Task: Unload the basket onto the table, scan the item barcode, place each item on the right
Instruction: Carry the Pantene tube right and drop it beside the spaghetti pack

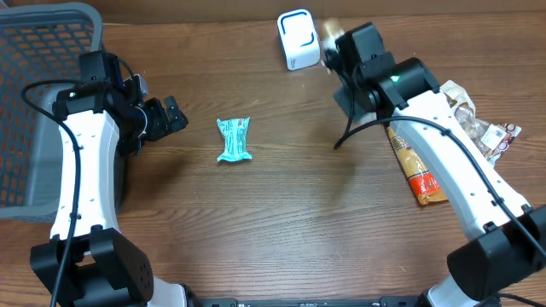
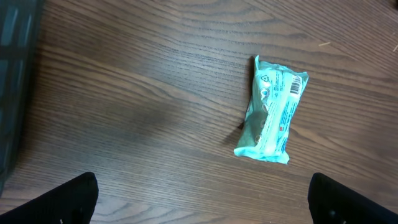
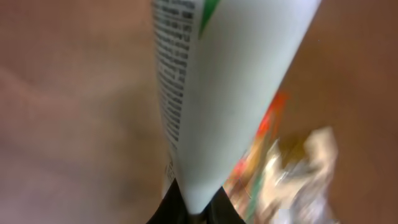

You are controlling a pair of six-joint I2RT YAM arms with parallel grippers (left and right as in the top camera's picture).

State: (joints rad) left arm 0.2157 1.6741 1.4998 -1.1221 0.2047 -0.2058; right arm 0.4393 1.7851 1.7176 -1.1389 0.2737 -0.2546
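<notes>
Nearest, mid-table: teal packet [image 1: 234, 140] lying flat, untouched, with what looks like a striped code patch at one end in the left wrist view. Just left of it, left gripper [image 1: 175, 117] spread wide, holding nothing, aimed at the packet but apart from it. Off to the right, beside the right arm: orange pack [image 1: 420, 177] and crinkly wrappers [image 1: 461, 102], not yet handled. Farther back, right gripper [image 3: 194, 213] pinching the narrow end of a white tube [image 3: 230, 93], fine print down one side. Gripper just beside the white scanner [image 1: 297, 39] at the far edge. Judging by that: pick-up done, presenting done, carrying the tube off to set it down. Cannot tell whether the tube's barcode faces the scanner, nor whether read. Probably left: setting the tube aside. Far left: grey basket [image 1: 26, 43].
</notes>
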